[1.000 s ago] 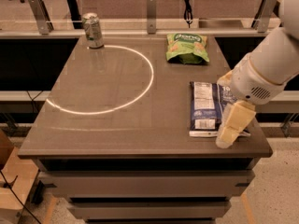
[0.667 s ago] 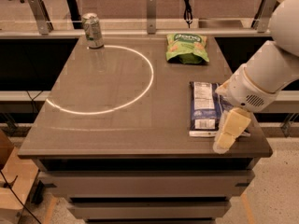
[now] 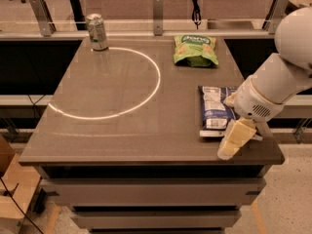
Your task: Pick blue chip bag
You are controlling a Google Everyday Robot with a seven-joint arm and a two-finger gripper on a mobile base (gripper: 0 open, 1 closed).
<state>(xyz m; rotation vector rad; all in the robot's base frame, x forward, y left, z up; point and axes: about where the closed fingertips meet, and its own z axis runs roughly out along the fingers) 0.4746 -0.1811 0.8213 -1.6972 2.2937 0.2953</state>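
Tabletop (image 3: 112, 130) holds navy, white-panelled blue chip bag (image 3: 214, 108), gripper (image 3: 233, 141) at its near corner.

Gripper (image 3: 234, 140) low at near-right table edge (image 3: 263, 155)

- Probably a robotics lab or test space rather than a home.
- The gripper (image 3: 234, 141) hangs over the near right edge of a plain grey table (image 3: 122, 130).
- Left of the gripper, a pale ring (image 3: 155, 87) lies on the tabletop.
- Far behind it stand metal posts (image 3: 157, 6) and a dangling cable (image 3: 196, 9).
- Below it lies speckled floor (image 3: 287, 199).
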